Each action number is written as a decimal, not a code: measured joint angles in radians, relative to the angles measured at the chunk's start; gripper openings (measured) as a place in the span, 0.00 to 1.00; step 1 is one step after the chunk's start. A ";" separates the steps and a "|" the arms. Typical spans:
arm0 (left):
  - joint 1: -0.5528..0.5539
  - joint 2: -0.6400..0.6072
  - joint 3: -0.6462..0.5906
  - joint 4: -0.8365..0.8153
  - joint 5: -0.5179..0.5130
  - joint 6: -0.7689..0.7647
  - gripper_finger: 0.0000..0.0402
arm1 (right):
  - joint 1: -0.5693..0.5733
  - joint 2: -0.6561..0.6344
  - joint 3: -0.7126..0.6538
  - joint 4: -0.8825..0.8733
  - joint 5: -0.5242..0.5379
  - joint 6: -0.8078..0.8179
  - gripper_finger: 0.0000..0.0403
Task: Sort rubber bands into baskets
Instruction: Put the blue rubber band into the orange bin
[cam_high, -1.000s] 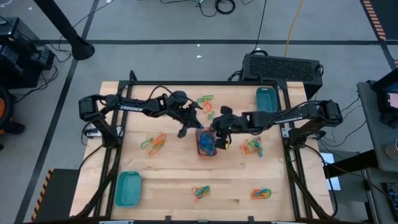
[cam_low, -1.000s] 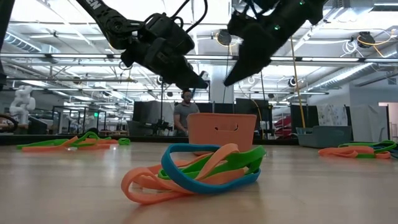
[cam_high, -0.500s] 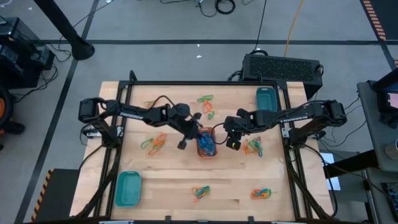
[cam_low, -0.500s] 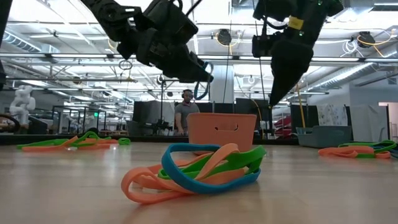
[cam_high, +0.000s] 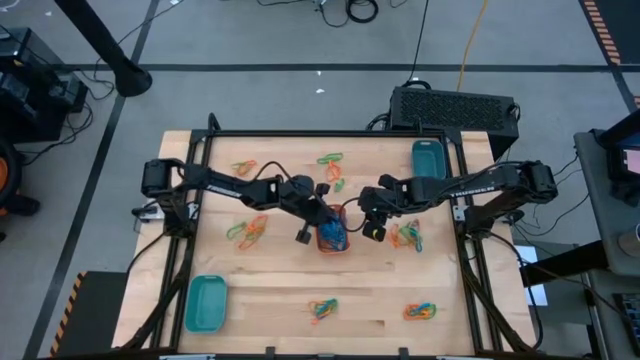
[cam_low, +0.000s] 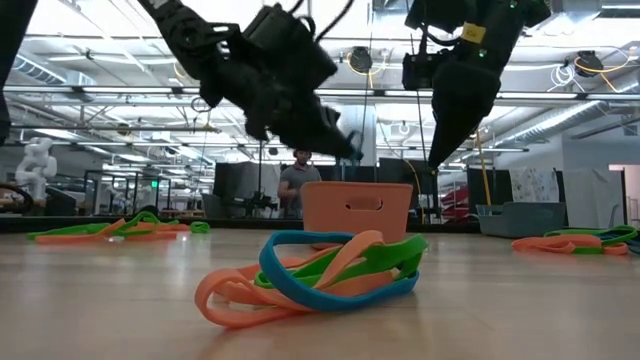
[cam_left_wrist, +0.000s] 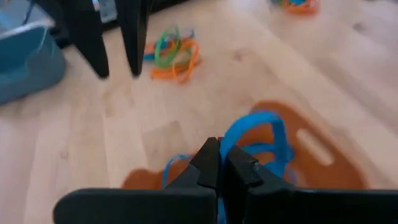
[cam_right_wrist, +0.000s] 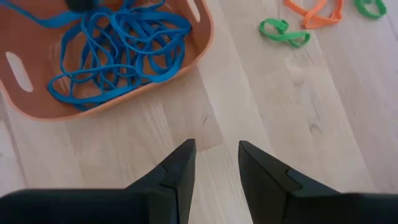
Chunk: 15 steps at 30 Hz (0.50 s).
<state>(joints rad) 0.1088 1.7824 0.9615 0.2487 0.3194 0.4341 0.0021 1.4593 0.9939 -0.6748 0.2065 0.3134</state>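
Left wrist view: a blue rubber band (cam_left_wrist: 258, 134) is pinched in the clenched left gripper (cam_left_wrist: 219, 163) above the orange basket (cam_left_wrist: 323, 155). The right gripper (cam_right_wrist: 215, 163) is held released, just beside that basket.

orange basket (cam_right_wrist: 205, 37): blue rubber bands (cam_right_wrist: 118, 53) inside | right jaws: parted, empty

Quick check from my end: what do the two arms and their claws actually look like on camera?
Both arms are dark, nearly black, jointed segments with thin black cables looping along them and pale lettering on a link. The left claw and right claw each end in two dark, angular tapered fingers. The low view shows a small yellow mark on one arm.
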 joint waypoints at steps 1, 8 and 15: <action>0.002 0.006 0.000 -0.010 -0.010 0.001 0.03 | 0.000 0.000 0.000 -0.001 -0.001 0.000 0.28; 0.003 0.004 0.002 -0.010 -0.053 0.027 0.14 | 0.000 0.000 0.000 -0.002 -0.002 -0.003 0.28; 0.003 0.002 0.001 -0.019 -0.097 0.028 0.25 | 0.000 0.000 0.000 -0.003 -0.004 0.006 0.28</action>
<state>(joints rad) 0.1120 1.7846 0.9627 0.2298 0.2222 0.4618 0.0025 1.4597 0.9936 -0.6781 0.2030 0.3196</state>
